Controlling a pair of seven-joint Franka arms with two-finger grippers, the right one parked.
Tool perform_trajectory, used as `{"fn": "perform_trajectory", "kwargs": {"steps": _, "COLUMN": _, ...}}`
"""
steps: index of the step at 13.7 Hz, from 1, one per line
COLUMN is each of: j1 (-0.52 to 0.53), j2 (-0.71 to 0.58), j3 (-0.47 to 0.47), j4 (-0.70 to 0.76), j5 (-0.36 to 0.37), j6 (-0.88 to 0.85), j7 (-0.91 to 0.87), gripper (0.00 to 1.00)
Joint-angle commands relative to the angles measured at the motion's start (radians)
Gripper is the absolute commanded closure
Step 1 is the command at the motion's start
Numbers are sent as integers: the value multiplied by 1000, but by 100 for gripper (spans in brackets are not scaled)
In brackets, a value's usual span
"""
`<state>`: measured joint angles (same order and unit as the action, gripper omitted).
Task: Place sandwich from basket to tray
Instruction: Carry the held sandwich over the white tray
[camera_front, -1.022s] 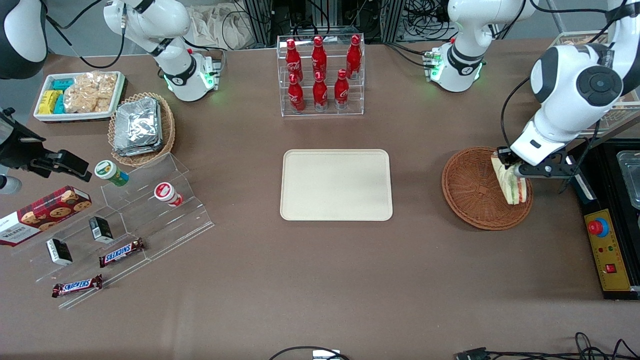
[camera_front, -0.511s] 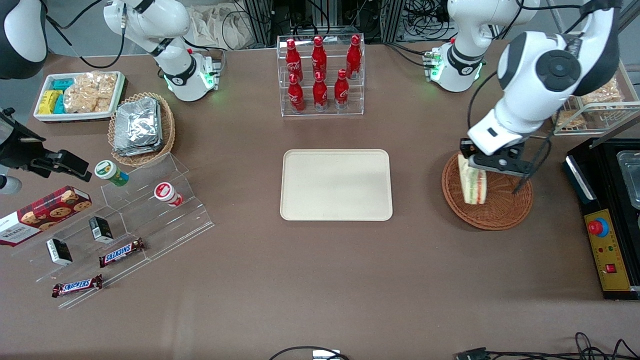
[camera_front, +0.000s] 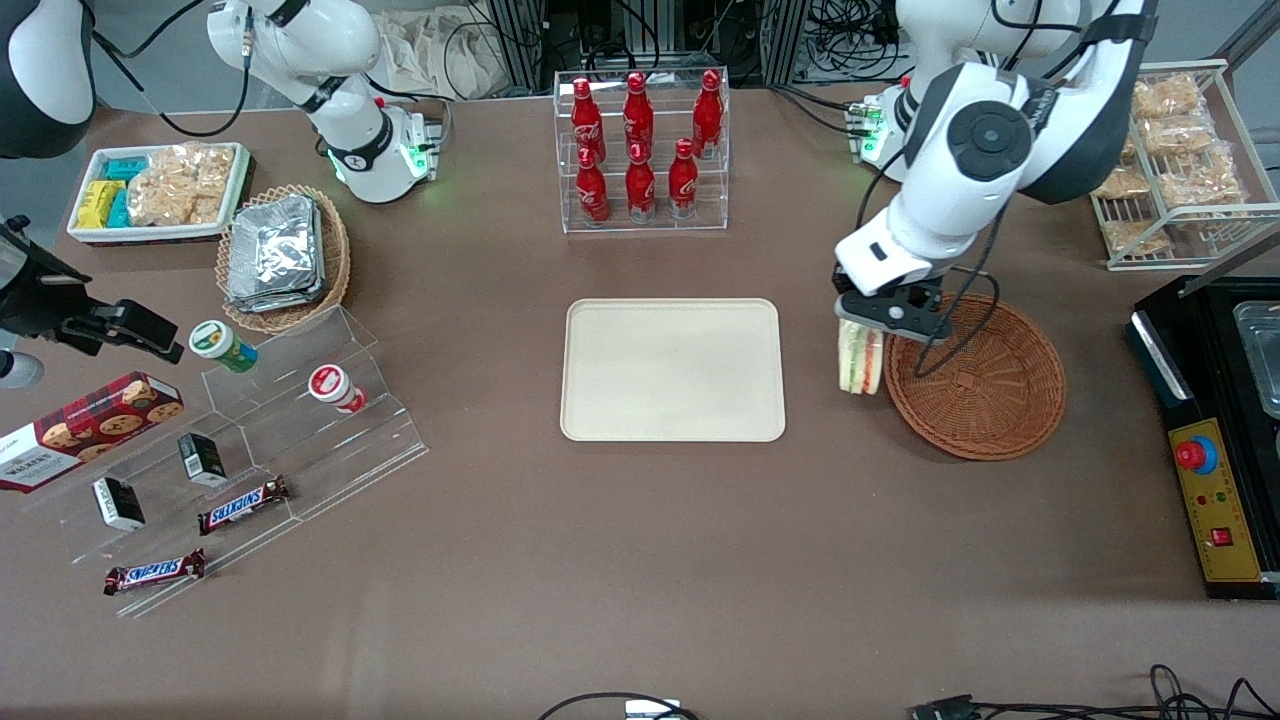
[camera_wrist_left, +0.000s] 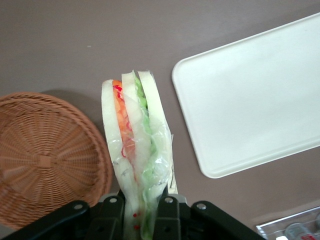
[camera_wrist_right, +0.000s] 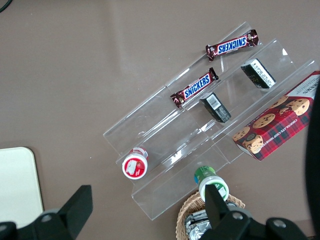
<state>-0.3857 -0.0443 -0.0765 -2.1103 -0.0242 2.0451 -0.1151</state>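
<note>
front view: the gripper (camera_front: 868, 335) hangs above bare brown table (camera_front: 640, 560) between 1 smooth cream tray (camera_front: 672, 370) and 1 round woven basket (camera_front: 985, 385), its fingers clenched on 1 sandwich (camera_front: 860, 358), a wrapped wedge hanging below them.

left wrist view: the fingers (camera_wrist_left: 116, 212) pinch the sandwich's (camera_wrist_left: 134, 150) layered edge; the basket's (camera_wrist_left: 45, 155) rim and the tray's (camera_wrist_left: 255, 95) rounded corner flank it, apart.

l arm hand (camera_front: 862, 335) clamped, pointing down
</note>
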Motion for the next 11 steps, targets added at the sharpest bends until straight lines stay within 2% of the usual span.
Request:
{"fn": "perform_trajectory", "kwargs": {"steps": 1, "j1": -80, "j2": 114, "j3": 12, "j4": 108, "j5": -13, "j6": -9, "j7": -98, "gripper": 77}}
{"fn": "perform_trajectory", "kwargs": {"steps": 6, "j1": -179, "j2": 294, "j3": 12, "j4": 225, "j5": -3, "j6": 30, "j7": -248, "gripper": 77}}
{"fn": "perform_trajectory", "kwargs": {"steps": 11, "j1": -263, "j2": 385, "j3": 14, "j4": 222, "j5": 12, "j6": 102, "j7": -322, "gripper": 77}}
